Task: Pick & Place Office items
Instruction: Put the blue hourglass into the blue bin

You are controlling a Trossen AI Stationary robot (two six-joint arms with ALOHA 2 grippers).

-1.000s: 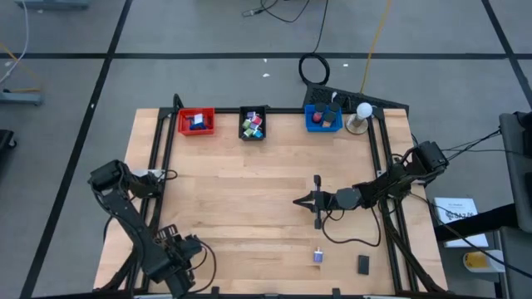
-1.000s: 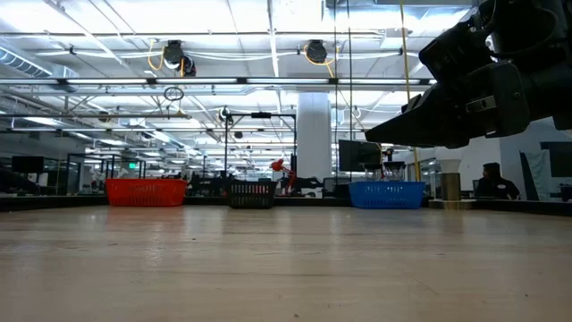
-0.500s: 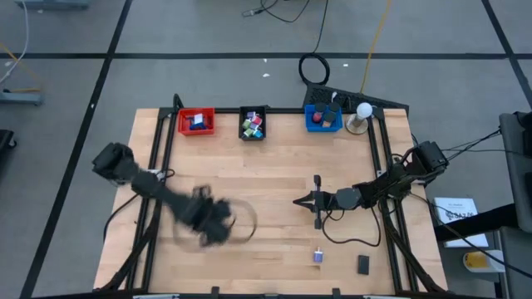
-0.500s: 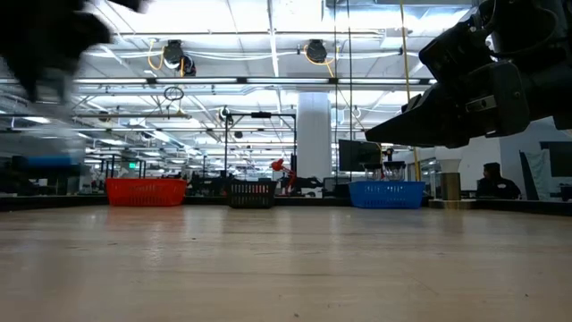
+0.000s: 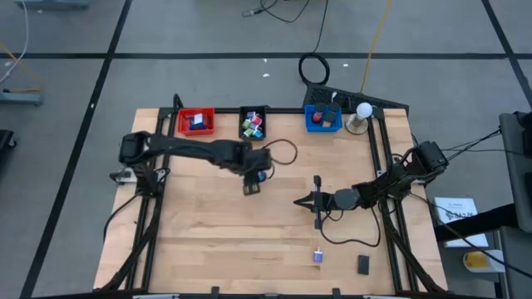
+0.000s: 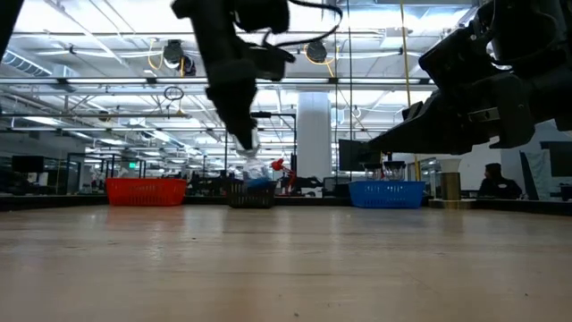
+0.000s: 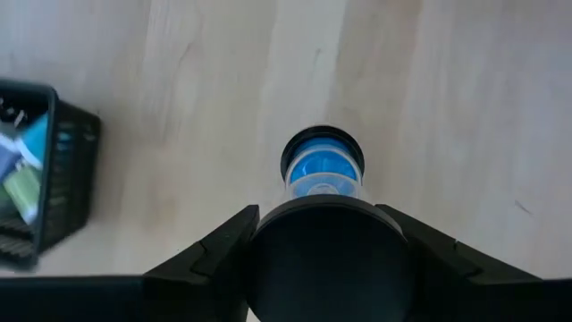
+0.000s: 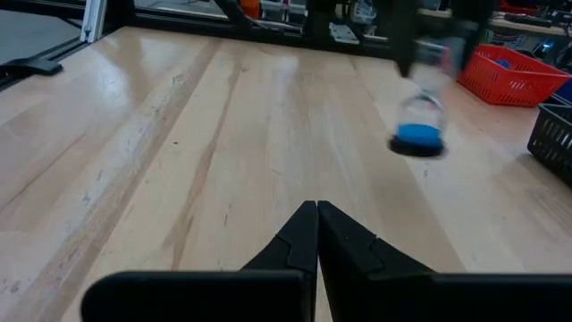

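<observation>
Clear sand timer with blue sand sits clamped in left gripper's (image 5: 252, 184) jaws; right gripper's (image 5: 298, 200) together.

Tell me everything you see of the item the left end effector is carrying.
The carried item is a small sand timer, bright blue inside a black ring, with a clear part toward the left end effector. It hangs above bare wood, below the black tray in the high view, apparently touching only the fingers.

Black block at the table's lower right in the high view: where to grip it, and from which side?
Probably across its narrower width, straight down from above: the black block lies flat on the table, nothing touching it, so both long sides are free for the fingers.
</observation>
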